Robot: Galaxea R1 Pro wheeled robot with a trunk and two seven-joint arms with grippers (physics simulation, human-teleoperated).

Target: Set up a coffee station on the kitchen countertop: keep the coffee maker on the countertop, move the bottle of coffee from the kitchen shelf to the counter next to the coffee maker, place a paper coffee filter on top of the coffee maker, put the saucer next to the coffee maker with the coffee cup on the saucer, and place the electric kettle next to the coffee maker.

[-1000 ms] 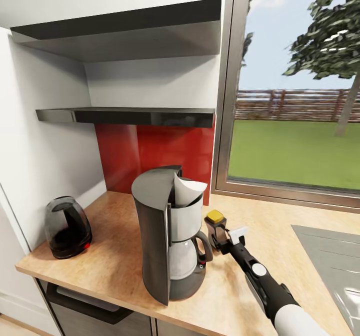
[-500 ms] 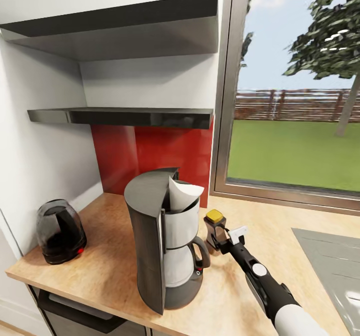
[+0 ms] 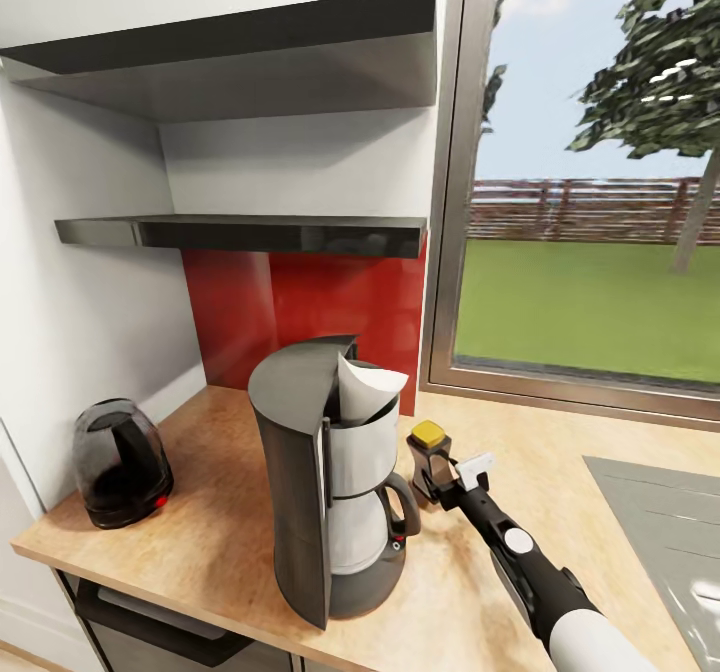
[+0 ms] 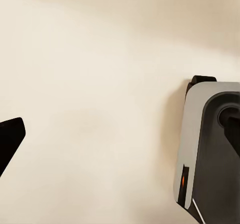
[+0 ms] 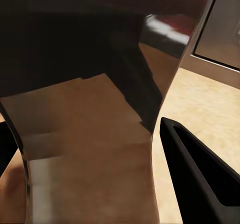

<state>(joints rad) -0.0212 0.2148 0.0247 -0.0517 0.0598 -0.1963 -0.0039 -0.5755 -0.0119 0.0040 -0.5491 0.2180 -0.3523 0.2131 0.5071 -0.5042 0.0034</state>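
right gripper (image 3: 447, 479) clamps the small dark yellow-capped coffee bottle (image 3: 430, 457) mid-body; looks light, rigid, probably slick.

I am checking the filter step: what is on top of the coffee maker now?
A white paper filter stands in the open top of the coffee maker, leaning against its raised dark lid. Its lower part is hidden inside the machine.

Coffee bottle (image 3: 431, 462) partly behind end effector (image 3: 447, 480)
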